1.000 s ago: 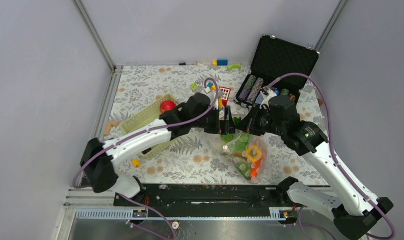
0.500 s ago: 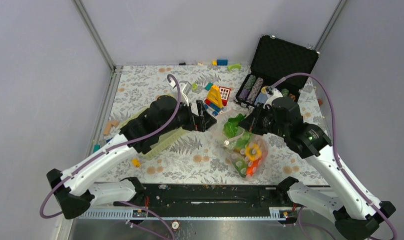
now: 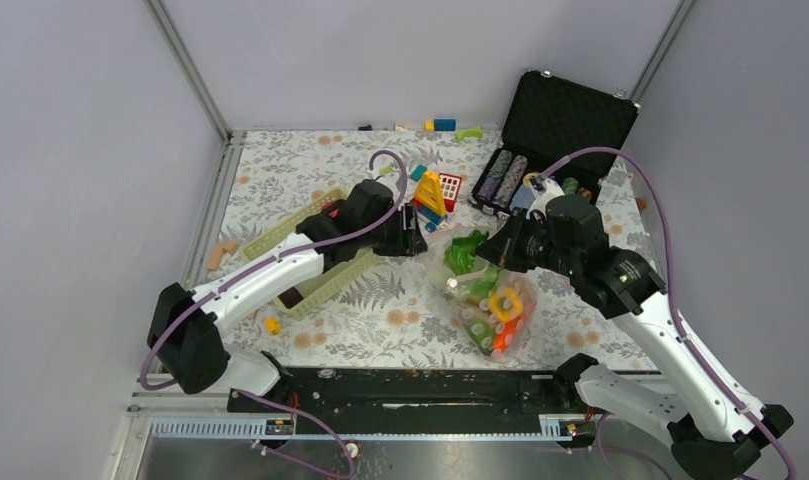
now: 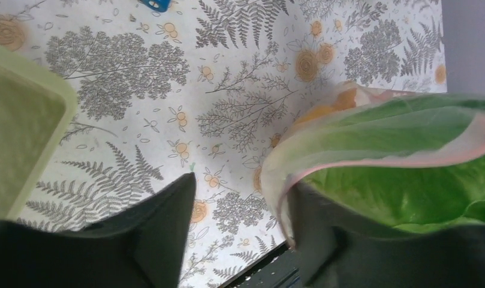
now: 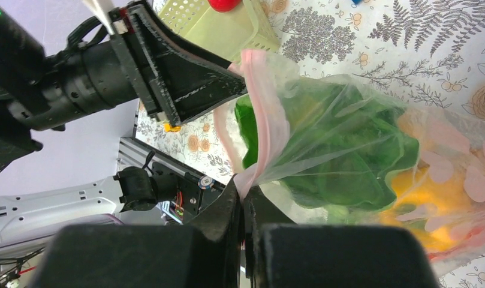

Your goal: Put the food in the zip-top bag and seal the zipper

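Floral tablecloth [image 3: 380,325]; food [image 5: 336,159] hazy inside bag [image 5: 262,102].

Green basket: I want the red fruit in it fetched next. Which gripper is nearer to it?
Left. The left gripper hangs open just past the basket's right end; the right gripper is farther off, on the other side of the zip-top bag's mouth, shut on its edge.

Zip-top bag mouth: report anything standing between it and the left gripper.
Nothing visible does. The open left gripper has one finger right beside the zipper of the zip-top bag; the right gripper pinches the same rim.
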